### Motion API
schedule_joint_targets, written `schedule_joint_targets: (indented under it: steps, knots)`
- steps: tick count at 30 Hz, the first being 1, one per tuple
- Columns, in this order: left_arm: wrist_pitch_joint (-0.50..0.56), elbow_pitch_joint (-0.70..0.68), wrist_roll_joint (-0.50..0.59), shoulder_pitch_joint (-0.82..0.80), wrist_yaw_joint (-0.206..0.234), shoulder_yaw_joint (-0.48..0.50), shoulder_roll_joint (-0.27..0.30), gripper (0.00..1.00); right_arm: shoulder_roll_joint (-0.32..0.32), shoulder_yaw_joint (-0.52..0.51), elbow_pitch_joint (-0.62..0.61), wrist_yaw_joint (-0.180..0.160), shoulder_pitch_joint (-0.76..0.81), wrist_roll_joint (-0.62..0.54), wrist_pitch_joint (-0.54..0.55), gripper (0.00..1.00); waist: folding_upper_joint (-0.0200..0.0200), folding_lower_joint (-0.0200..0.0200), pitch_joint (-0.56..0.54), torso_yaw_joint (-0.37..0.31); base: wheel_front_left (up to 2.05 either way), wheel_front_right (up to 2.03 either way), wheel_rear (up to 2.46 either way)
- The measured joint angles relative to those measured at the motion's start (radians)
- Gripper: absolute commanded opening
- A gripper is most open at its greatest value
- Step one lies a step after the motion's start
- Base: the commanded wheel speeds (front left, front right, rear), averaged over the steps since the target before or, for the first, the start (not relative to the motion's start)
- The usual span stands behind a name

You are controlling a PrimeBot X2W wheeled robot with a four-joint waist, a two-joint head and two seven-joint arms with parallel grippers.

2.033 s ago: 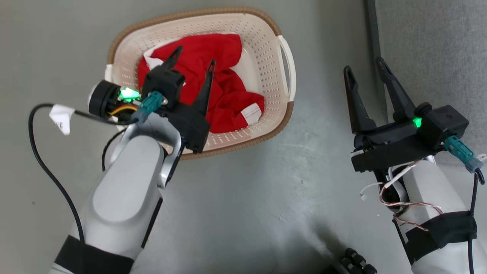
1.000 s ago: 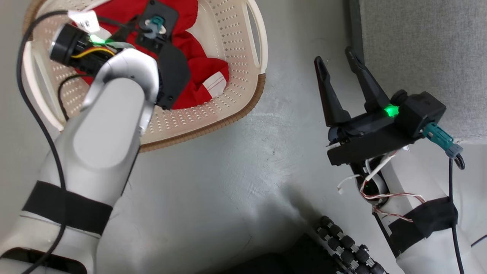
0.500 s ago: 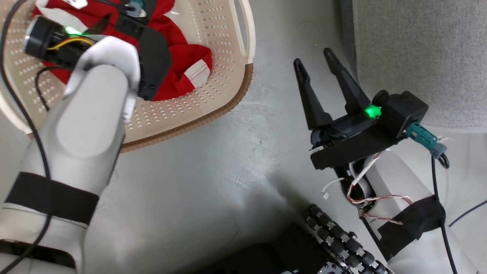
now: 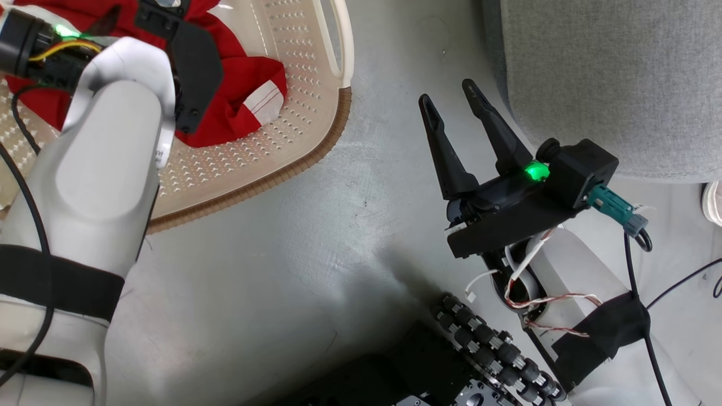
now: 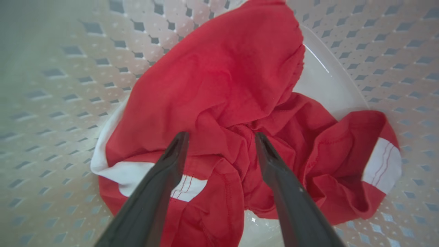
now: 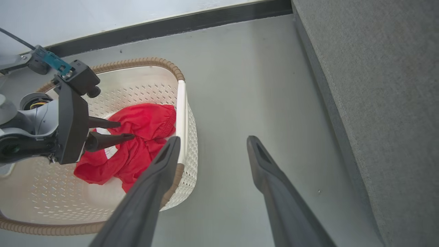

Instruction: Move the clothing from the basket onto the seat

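Note:
The red clothing [image 4: 237,96] lies crumpled in the cream basket [image 4: 304,129], a white striped cuff showing at its edge. In the left wrist view my left gripper [image 5: 221,135] is open, its two fingers straddling a bunched fold of the clothing [image 5: 223,85] low inside the basket [image 5: 51,103]; I cannot tell whether they touch it. The right wrist view shows the left gripper [image 6: 125,130] over the clothing [image 6: 137,151]. My right gripper [image 4: 447,93] hangs open and empty over the floor, between the basket and the grey seat [image 4: 609,84].
Grey floor [image 4: 338,225] separates the basket [image 6: 187,113] from the seat [image 6: 377,85]. My black base with its rollers [image 4: 491,349] sits at the bottom. A dark baseboard [image 6: 171,29] runs along the wall behind the basket. Cables [image 4: 677,282] trail by my right arm.
The head camera has shifted, sliding the basket up and left. My left gripper has dipped from above the basket down onto the clothing. The right gripper stays open.

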Motion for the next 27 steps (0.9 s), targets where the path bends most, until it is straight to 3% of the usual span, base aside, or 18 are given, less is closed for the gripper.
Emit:
schedule_joint_targets:
  steps: [27]
  knots:
    - [-0.018,0.04,0.056,-0.07,0.027,-0.017,0.017,1.0,0.002,-0.013,0.007,-0.013,0.01,0.017,0.0,1.0,0.0,0.0,0.039,-0.003,0.0,0.0,0.0]
